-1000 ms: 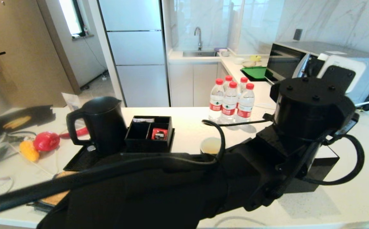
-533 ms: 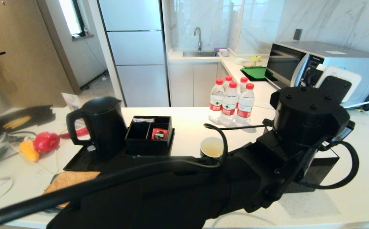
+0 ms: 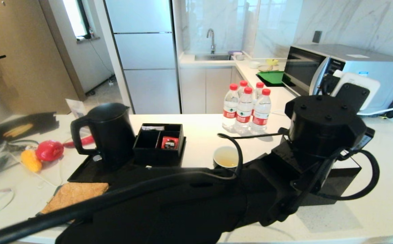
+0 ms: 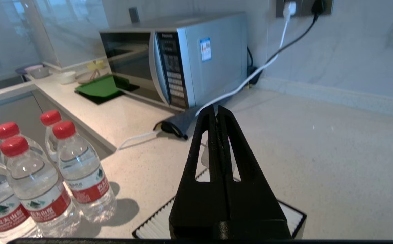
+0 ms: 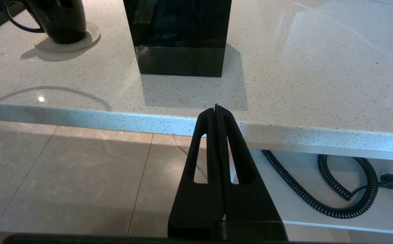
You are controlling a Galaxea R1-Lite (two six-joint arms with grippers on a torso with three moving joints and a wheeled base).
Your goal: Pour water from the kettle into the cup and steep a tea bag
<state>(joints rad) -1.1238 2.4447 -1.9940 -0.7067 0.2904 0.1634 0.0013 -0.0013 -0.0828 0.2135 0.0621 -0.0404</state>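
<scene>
Your left tool [image 4: 217, 112], jaws together and empty, sits above the tissue box [image 4: 292, 213]; the cup [image 3: 225, 157] lies toward the kettle [image 3: 110, 132].

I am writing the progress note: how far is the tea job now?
Done: the cup holds pale water, and the kettle stands on its tray. In hand: nothing; the left gripper is shut and empty above the tissue box. Left: no tea bag shows in the cup.
</scene>
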